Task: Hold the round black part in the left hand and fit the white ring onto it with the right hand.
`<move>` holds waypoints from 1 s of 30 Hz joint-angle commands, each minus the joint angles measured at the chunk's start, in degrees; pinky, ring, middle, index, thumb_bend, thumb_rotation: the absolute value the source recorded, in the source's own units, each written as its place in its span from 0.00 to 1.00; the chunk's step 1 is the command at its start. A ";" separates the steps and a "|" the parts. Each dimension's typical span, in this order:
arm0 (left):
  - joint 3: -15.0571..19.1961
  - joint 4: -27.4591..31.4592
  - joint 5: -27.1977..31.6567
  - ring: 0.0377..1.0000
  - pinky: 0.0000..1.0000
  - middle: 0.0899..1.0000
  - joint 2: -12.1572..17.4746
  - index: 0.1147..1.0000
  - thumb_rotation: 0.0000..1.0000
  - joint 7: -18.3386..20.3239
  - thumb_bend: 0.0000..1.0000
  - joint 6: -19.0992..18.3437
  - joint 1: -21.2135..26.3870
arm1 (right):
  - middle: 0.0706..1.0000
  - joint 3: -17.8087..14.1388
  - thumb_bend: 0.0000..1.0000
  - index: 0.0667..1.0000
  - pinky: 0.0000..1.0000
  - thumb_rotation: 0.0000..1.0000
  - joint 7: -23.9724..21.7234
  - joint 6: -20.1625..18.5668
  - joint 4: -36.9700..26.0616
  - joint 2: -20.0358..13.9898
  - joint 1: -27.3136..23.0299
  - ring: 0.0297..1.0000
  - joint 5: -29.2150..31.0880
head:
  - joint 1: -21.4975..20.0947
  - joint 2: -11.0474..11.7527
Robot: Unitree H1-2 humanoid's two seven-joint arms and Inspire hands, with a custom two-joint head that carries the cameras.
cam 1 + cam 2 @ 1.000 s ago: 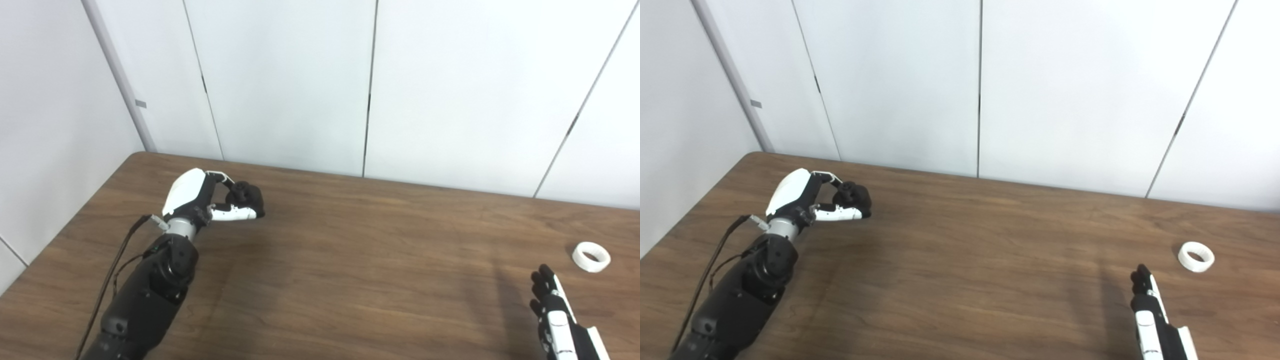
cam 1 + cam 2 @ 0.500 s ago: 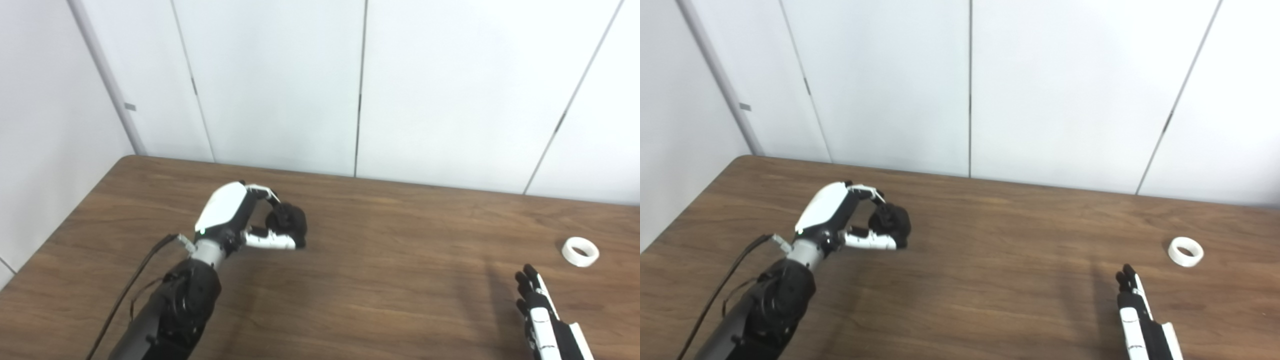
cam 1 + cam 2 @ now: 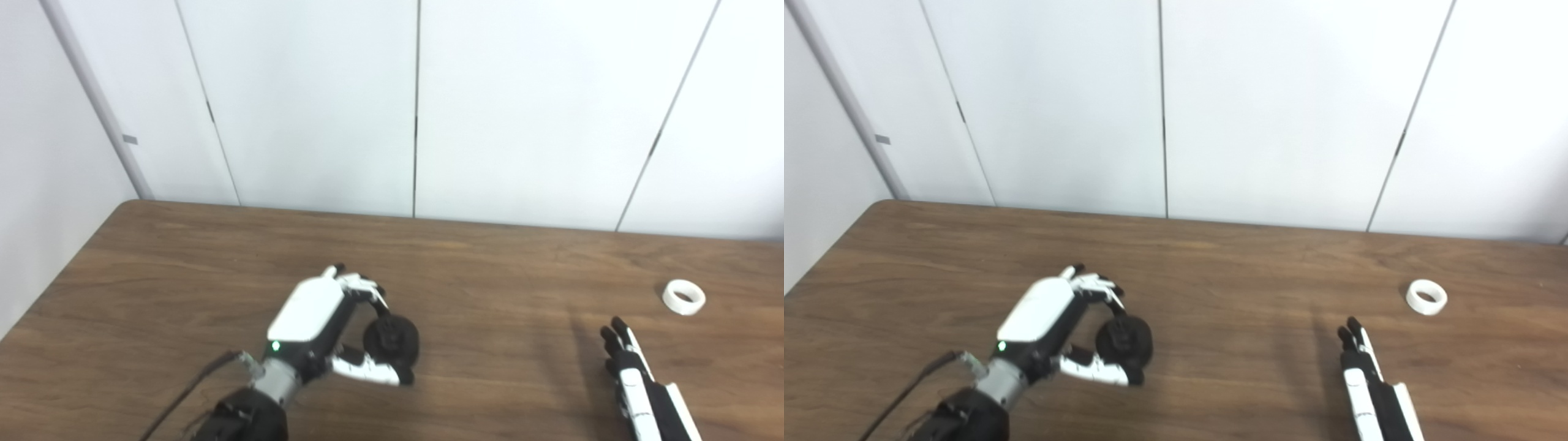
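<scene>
Left hand (image 3: 324, 324): clamped on round black plastic part (image 3: 392, 340), above brown wooden table (image 3: 490, 263). Right hand (image 3: 637, 383): fingers straight, apart, empty. Small white ring (image 3: 683, 297): on table, beyond right hand. Risk: fingertips nudging ring away

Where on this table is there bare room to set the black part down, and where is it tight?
Widest bare wood lies mid-table, between the left robot hand holding the round black part and the open right robot hand. The far-left corner is bare too. It is tightest at the right, between that hand and the white ring.
</scene>
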State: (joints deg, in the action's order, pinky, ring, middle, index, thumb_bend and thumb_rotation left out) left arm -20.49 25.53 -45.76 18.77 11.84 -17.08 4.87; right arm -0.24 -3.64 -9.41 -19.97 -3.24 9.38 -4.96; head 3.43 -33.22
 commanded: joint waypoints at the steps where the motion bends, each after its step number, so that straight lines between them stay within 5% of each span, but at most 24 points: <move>1: -0.79 2.44 -2.39 0.87 1.00 0.75 -0.68 0.42 0.05 0.15 0.52 2.06 -0.37 | 0.96 0.46 0.43 1.00 1.00 0.99 0.59 2.55 -1.53 0.31 1.10 0.99 -0.16 | -1.49 -0.89; 14: -6.13 -0.10 -9.19 0.87 1.00 0.75 -5.00 0.42 0.05 -2.25 0.52 11.07 -9.98 | 0.95 2.09 0.46 0.99 1.00 0.99 1.13 1.38 -3.44 0.99 0.66 0.99 -1.40 | -6.78 -4.16; 30: -4.90 -5.97 -11.20 0.87 1.00 0.76 -5.98 0.42 0.05 -9.04 0.52 18.19 -12.85 | 0.94 1.73 0.48 0.98 1.00 1.00 1.91 -2.32 -8.08 0.64 0.26 0.97 -2.52 | -10.15 -8.62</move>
State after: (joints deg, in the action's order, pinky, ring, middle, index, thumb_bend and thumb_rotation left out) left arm -25.78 19.51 -56.64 12.87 4.41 0.04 -7.88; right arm 1.65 -2.27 -12.31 -25.71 -2.88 8.90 -7.29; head -6.68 -41.83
